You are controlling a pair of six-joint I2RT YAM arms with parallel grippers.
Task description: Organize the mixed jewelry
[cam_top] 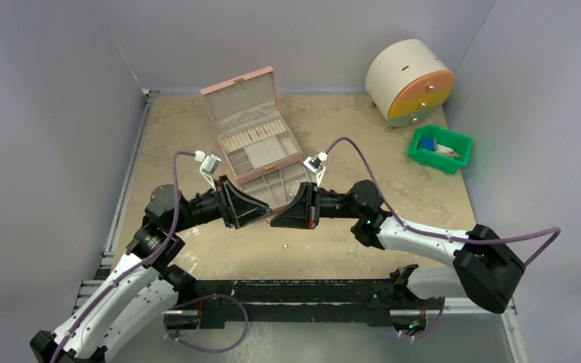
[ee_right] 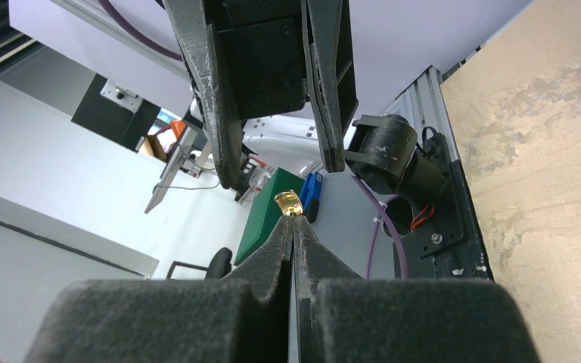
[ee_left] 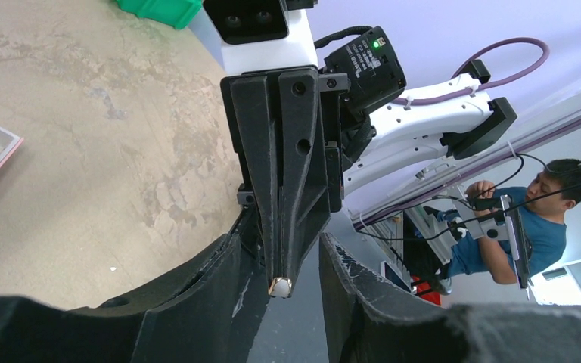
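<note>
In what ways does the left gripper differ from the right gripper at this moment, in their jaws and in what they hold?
The right gripper is shut, while the left gripper stands open, its jaws well apart. The right gripper pinches a small gold piece at its very tips; the left gripper holds nothing. Both have black fingers, and they face each other tip to tip.

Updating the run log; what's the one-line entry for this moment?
phase: mid-air handover | right gripper: shut on small gold piece | left gripper: open around it

No writing here is clear enough to read.
</note>
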